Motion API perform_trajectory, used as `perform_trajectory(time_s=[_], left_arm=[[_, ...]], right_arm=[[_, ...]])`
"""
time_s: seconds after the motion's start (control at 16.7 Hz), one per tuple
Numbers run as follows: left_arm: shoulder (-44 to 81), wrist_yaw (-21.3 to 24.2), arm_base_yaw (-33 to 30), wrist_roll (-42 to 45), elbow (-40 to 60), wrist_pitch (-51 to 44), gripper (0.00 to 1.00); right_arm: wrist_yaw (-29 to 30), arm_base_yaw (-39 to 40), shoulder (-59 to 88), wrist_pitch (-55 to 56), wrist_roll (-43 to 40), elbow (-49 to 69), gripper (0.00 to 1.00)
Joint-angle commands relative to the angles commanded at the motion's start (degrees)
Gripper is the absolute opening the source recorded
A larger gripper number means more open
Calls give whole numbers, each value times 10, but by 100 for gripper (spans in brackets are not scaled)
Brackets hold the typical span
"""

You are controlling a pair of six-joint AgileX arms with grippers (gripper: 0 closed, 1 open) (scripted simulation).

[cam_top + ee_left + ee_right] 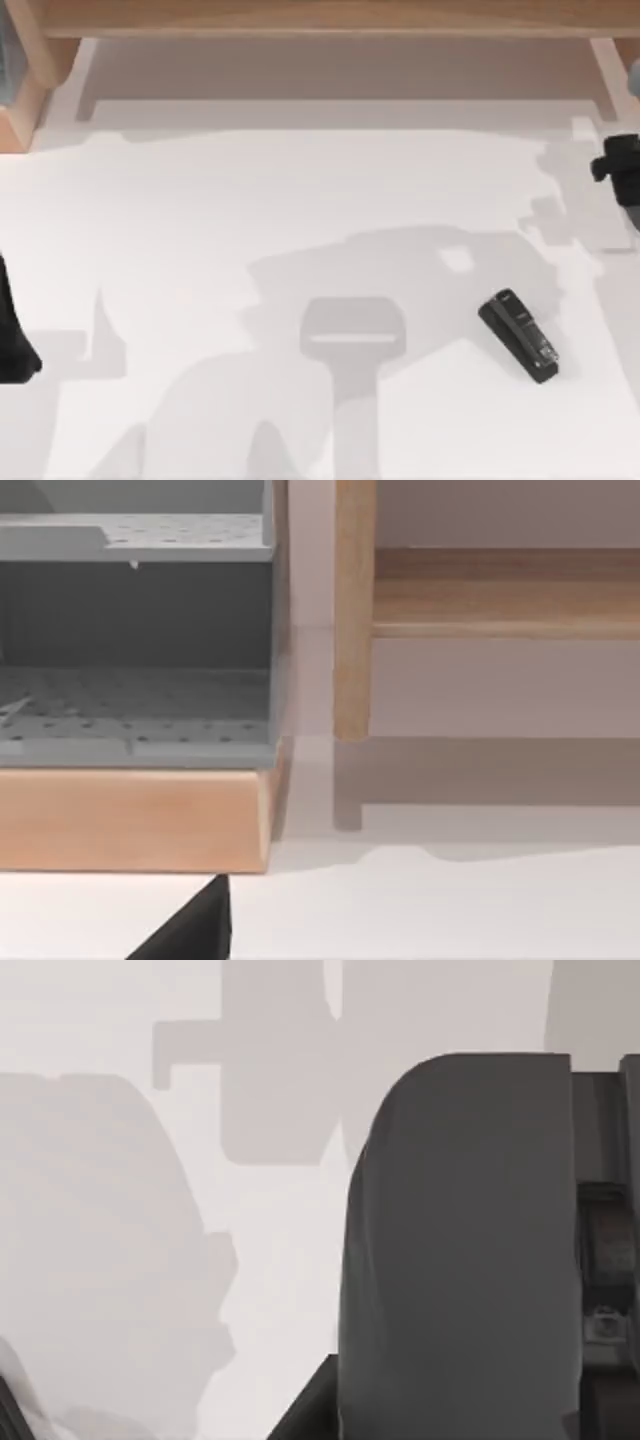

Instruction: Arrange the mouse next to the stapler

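Observation:
The black stapler (518,336) lies slanted on the white table at the right, with a silvery glint at its near end. In the right wrist view a dark grey rounded mouse (460,1250) sits close up between the fingers of my right gripper (455,1400), which is shut on it. From above, the right gripper (620,168) is at the table's far right edge, beyond the stapler and well apart from it. My left gripper (12,335) stays parked at the left edge.
A wooden shelf frame (320,18) runs along the back of the table. A grey perforated rack on a wooden base (135,730) and a wooden post (353,610) stand at the back left. Arm shadows fall across the table's middle.

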Motion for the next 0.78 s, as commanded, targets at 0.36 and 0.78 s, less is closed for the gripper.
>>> perform_trajectory(time_s=[0.36, 0.78], left_arm=[[0, 0, 0, 0, 0, 0, 100], [0, 0, 0, 0, 0, 0, 100]], right_arm=[[-1, 31, -10, 5, 85, -140, 0], [-2, 30, -8, 4, 94, -153, 0]])
